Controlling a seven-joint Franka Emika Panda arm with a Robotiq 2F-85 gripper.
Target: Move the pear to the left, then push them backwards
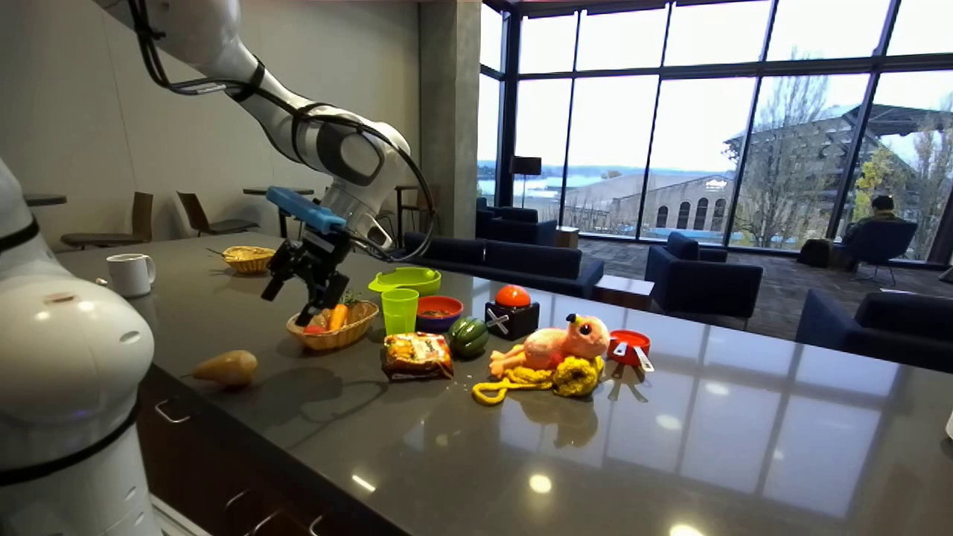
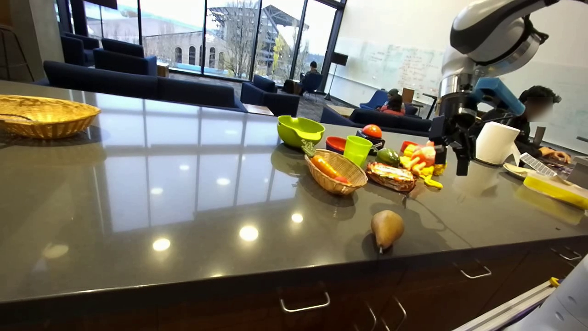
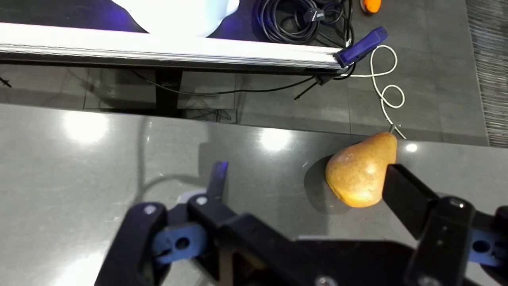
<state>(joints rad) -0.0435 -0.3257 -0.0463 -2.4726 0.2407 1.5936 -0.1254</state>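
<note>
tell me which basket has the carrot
The wicker basket beside the lime-green cup; the carrot lies in it. The other basket stands apart, showing no carrot.

The desk carries a wicker basket holding a carrot, a lime-green cup just beside it, a shiny packet, a ribbed green squash and a pink plush toy upon yellow knitting, with a white mug well apart and a dark sofa beyond.

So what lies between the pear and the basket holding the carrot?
Only a stretch of grey countertop lies between the pear and the basket; that gap shows in both exterior views.
</note>
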